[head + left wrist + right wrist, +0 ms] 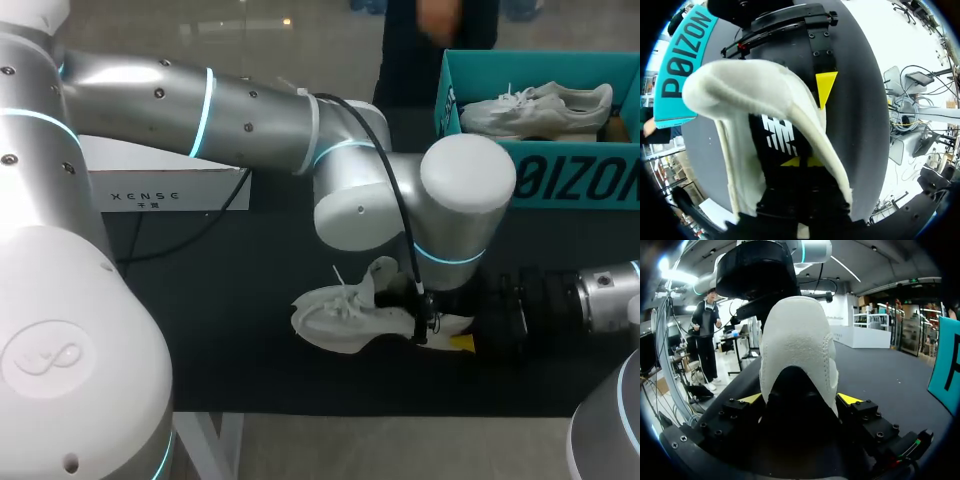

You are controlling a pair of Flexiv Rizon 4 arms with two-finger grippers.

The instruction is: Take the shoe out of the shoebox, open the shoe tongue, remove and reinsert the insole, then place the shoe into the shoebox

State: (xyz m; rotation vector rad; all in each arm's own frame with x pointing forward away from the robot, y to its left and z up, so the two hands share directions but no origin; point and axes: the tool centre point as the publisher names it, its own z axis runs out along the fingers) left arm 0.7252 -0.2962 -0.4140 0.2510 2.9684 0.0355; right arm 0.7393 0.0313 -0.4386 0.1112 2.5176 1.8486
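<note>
Right gripper [800,399] is clamping the shoe [797,340] at the heel, one yellow tip pressing on each side, and is steadying it on the dark table [230,330]. Left gripper [801,161] is reaching down through the shoe's opening onto the black insole [780,135]. I cannot tell how far open it is, or whether it has any hold of the insole.

From the head view, the shoe [335,320] is lying near the middle of the table, toe pointing to my left and heel toward my right arm. What I am taking for the tongue [383,275] is standing up out of the way. The shoebox [560,185] is sitting at the far right of the table, well apart from this shoe, with a second shoe [540,108] lying in it.

Step in hand, as I am judging it: the shoe is out and the tongue looks open, so I am working the insole. It seems to be lying flat inside, and I cannot tell whether it is waiting to come out or is already back in.

If it is coming out, the next move is calling for a firm pinch on the insole's edge and a pull up through the opening, with the right gripper holding the heel down. If it is already back in, the left gripper is needing to clear the opening before the shoe goes to the shoebox
</note>
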